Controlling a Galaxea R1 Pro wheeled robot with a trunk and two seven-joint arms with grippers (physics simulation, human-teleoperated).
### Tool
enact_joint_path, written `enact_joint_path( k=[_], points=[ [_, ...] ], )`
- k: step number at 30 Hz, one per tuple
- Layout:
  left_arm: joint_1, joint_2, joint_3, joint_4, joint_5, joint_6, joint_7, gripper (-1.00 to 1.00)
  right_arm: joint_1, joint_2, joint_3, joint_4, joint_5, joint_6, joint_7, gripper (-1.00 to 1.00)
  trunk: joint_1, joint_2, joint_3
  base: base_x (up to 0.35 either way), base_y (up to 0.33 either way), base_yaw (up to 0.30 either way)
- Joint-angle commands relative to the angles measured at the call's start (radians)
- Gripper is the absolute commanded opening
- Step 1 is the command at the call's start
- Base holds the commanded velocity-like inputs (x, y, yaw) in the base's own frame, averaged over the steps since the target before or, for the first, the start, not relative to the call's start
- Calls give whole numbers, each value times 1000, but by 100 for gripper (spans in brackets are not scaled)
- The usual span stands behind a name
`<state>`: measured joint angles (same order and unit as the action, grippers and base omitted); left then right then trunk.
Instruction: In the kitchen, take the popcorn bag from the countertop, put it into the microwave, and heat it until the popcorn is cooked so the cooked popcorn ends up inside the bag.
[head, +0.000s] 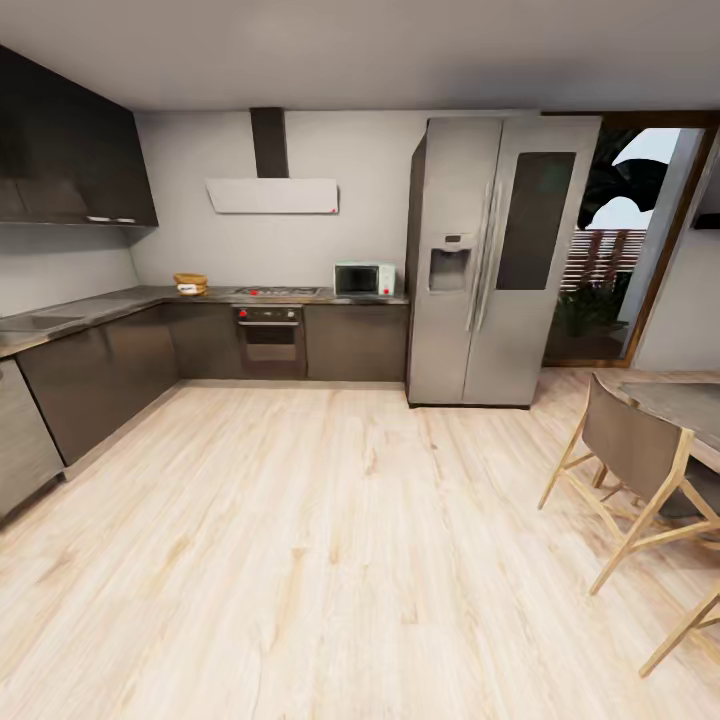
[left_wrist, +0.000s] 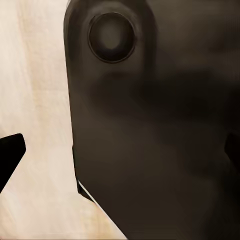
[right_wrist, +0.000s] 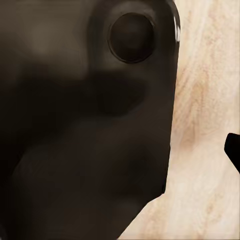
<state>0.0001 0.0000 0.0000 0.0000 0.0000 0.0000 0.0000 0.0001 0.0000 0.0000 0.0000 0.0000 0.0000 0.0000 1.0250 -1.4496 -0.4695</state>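
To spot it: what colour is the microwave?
Pale mint-blue with a dark door; the microwave shows best in the head view.

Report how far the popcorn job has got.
Nothing looks done. The small tan-brown popcorn bag sits on the long grey countertop near the corner, apart from the pale mint-blue microwave, whose dark door is shut. In hand: the approach, with wooden floor between. Left: fetching the bag, loading, heating.

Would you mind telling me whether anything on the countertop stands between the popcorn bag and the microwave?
Yes: the popcorn bag sits near the countertop's corner, the microwave at its far end beside the fridge, and the flat cooktop lies between them.
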Motion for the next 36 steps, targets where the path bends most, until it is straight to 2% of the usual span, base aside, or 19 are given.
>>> enact_joint_path(
  k=[1, 3, 6, 12, 25, 33, 36],
  points=[
    [0, 0, 0, 0, 0, 0, 0, 100, 0, 0, 0, 0, 0, 0, 0, 100, 0, 0, 0, 0, 0, 0],
    [1, -11, 11, -11, -11, 2, -11, 100, -2, 1, 12, -4, 5, 11, -11, 100, 0, 0, 0, 0, 0, 0],
    [2, -14, 16, -18, -21, 3, -18, 100, -2, 2, 18, -5, 5, 26, -14, 100, 0, 0, 0, 0, 0, 0],
    [0, -44, 32, -33, 13, -18, -20, 100, -2, 2, 20, -5, 15, 25, -14, 100, 0, 0, 0, 142, 0, 0],
    [0, -42, 32, -34, 78, -18, -20, 100, -2, 9, 18, -5, 15, 23, -15, 100, 0, 0, 0, 318, 0, 0],
    [0, -41, 32, -34, 93, -16, -20, 100, -2, 5, 19, -5, 16, 22, -15, 100, 0, 0, 0, 323, 0, 0],
    [0, -41, 32, -34, 95, -9, -20, 100, -2, 3, 21, -5, 17, -14, -15, 100, 0, 0, 0, 323, 0, 0]
  ],
)
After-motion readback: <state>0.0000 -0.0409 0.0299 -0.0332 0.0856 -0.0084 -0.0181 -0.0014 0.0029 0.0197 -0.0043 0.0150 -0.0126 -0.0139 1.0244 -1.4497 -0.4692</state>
